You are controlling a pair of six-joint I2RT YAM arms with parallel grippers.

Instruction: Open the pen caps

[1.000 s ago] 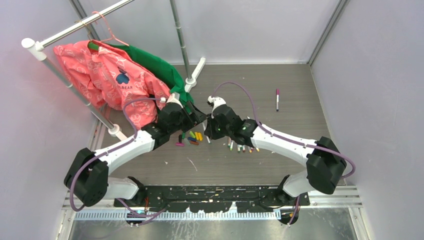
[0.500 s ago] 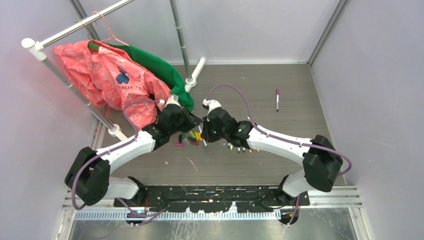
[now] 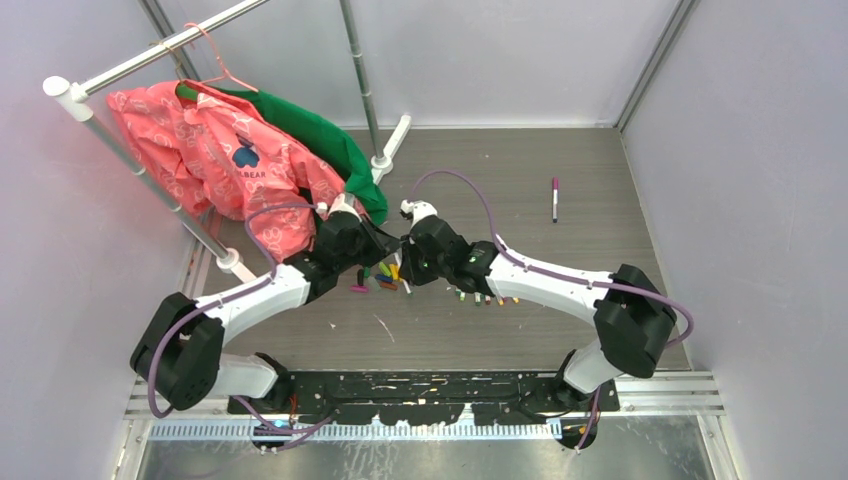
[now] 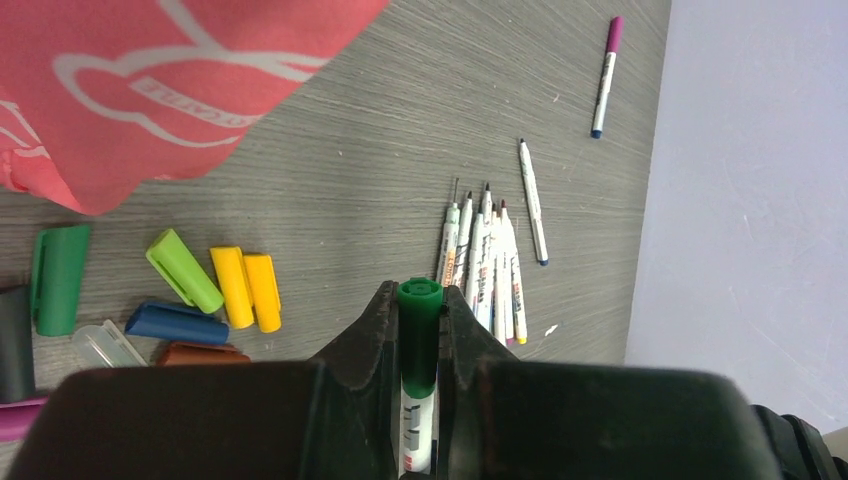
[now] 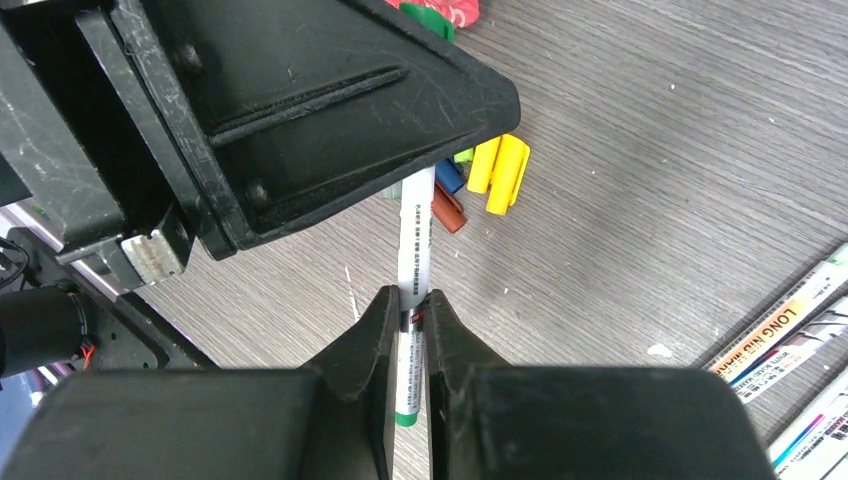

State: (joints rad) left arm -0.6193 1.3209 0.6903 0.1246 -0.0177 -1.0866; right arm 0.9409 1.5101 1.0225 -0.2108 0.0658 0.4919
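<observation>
green cap is seated on the end of a white pen barrel, no gap visible at the joint. It sits between the left gripper fingers, top poking just past the fingertips. Left jaws narrow, pinching the cap. The right gripper is on the same barrel further down, jaws narrow and clamped on it, barrel end showing between its fingers. The pen is held off the table.

Loose on the table beneath: lime cap, two yellow caps, blue cap, brown cap, dark green cap. A bundle of uncapped pens lies just beside. A purple-capped pen lies well apart. Pink garment hangs beside the cap pile.
</observation>
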